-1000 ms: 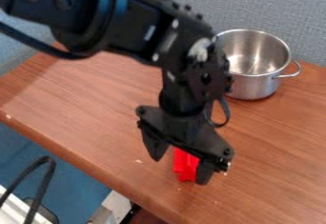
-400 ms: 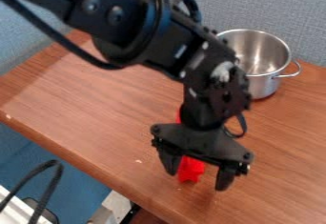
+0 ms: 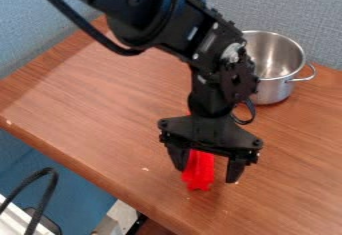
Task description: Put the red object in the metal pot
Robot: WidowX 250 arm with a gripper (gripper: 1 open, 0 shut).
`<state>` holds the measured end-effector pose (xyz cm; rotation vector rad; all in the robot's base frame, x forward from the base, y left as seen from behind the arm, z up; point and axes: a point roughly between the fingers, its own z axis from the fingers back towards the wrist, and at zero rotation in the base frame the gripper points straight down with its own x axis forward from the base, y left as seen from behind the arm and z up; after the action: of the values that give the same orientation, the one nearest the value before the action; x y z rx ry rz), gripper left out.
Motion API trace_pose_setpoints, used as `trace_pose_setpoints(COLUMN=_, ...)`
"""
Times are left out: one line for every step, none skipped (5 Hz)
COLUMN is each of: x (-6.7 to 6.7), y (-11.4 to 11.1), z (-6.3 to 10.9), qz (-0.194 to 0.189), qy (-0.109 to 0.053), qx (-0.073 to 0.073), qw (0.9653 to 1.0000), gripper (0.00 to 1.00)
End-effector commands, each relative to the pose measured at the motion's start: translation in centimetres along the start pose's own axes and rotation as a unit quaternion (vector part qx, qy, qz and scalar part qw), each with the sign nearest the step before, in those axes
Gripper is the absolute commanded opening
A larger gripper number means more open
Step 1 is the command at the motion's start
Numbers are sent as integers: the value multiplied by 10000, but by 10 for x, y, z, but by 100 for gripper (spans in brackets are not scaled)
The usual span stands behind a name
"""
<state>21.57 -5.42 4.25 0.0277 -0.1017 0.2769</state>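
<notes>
The gripper (image 3: 207, 166) hangs wide open, holding nothing, over the red object (image 3: 199, 169), probably light, hard plastic, best pinched across its narrow sides.

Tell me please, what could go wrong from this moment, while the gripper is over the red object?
1. The red object lies close to the near edge of the table. The open gripper straddles it; a badly centred close could push it off the edge.
2. The arm hides only part of the object, so whether the fingers are well aligned can be judged.
3. The metal pot stands far back. A long bar may catch on its rim or tip it.
</notes>
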Motion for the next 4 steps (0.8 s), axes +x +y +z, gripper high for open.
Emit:
trace_pose_setpoints(x=12, y=0, z=2, qz=274, qy=-95, qx=-49, qw=9996, gripper=100)
trace_pose_setpoints(x=20, y=7, z=1, qz=520, qy=-74, qx=-47, qw=9986, gripper=100)
trace_pose_setpoints(x=21, y=1, z=-3, qz=431, qy=-46, qx=-73, qw=9990, gripper=0)
trace_pose_setpoints(x=24, y=-3, z=3, qz=253, qy=-127, qx=-83, qw=9996, gripper=0)
